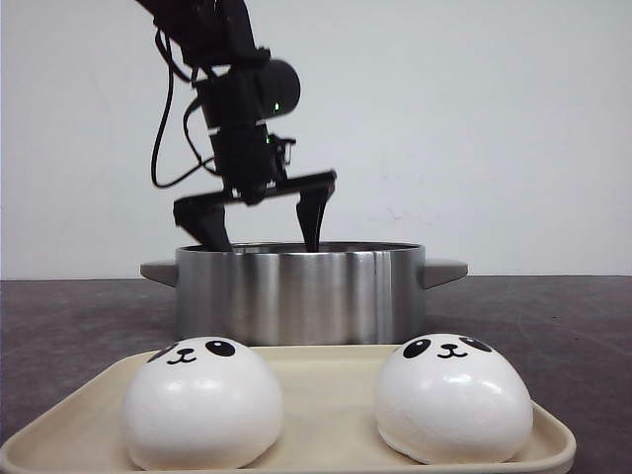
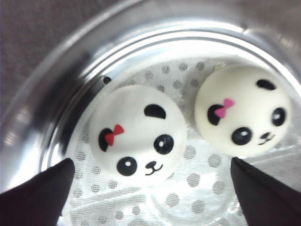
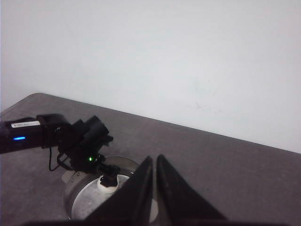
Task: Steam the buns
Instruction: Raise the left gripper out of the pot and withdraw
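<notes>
Two white panda buns sit on the cream tray (image 1: pixel 326 380) near the camera, one on the left (image 1: pixel 202 405) and one on the right (image 1: pixel 452 400). Behind stands the steel pot (image 1: pixel 299 291). My left gripper (image 1: pixel 262 212) hangs open over the pot's rim, its fingertips at the opening. In the left wrist view it (image 2: pixel 153 188) is open and empty above two more buns on the perforated liner: one with a red bow (image 2: pixel 137 134), one with a pink bow (image 2: pixel 243 110). My right gripper (image 3: pixel 154 162) is shut and empty, high above the table.
The pot has two grey side handles, one on the right (image 1: pixel 444 269) and one on the left (image 1: pixel 158 271). The dark table (image 1: pixel 553 326) stretches on either side of the pot. A white wall is behind.
</notes>
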`<state>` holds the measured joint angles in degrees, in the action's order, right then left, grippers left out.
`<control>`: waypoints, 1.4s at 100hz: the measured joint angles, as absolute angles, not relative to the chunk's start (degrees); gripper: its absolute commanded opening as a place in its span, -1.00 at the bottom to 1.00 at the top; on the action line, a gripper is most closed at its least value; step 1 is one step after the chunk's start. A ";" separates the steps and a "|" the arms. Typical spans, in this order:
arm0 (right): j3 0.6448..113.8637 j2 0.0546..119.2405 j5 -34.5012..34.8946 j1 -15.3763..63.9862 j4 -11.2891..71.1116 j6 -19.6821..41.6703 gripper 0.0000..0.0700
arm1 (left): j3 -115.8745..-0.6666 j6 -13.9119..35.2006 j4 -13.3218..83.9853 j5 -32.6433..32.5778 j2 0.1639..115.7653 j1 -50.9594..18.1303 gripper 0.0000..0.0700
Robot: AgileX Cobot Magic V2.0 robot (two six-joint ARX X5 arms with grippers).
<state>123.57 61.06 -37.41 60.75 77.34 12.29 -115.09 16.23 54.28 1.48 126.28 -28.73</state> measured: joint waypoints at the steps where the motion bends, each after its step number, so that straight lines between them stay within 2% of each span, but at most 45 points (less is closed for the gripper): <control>1: 123.57 61.06 -37.41 60.75 77.36 12.27 -0.98 | -115.52 16.32 54.59 1.45 126.28 -28.73 0.94; 26: 123.57 61.06 -37.71 60.75 77.34 11.79 -0.98 | -127.22 18.63 61.12 1.45 125.67 -29.71 0.93; 41: 123.57 61.06 -37.74 60.75 77.34 11.77 -0.98 | -130.98 18.57 65.98 1.41 121.25 -31.75 0.93; 72: 121.97 61.06 -37.30 60.75 77.34 12.01 -0.98 | -131.63 12.51 70.11 -0.14 101.62 -37.52 0.93; 84: 120.01 61.06 -37.19 60.75 77.34 13.02 -0.98 | -131.72 11.05 74.89 -0.47 95.77 -39.51 0.93; 95: 117.08 61.06 -37.10 60.75 77.36 15.03 -0.98 | -131.70 9.69 81.49 -4.82 91.07 -41.19 0.94; 104: 113.62 61.06 -36.01 60.75 77.36 17.50 -0.98 | -131.15 9.28 81.65 -8.80 86.56 -42.30 0.93; 140: 90.08 65.28 -25.32 60.73 77.32 28.71 -0.98 | -130.80 9.89 81.62 -9.13 64.60 -43.16 0.93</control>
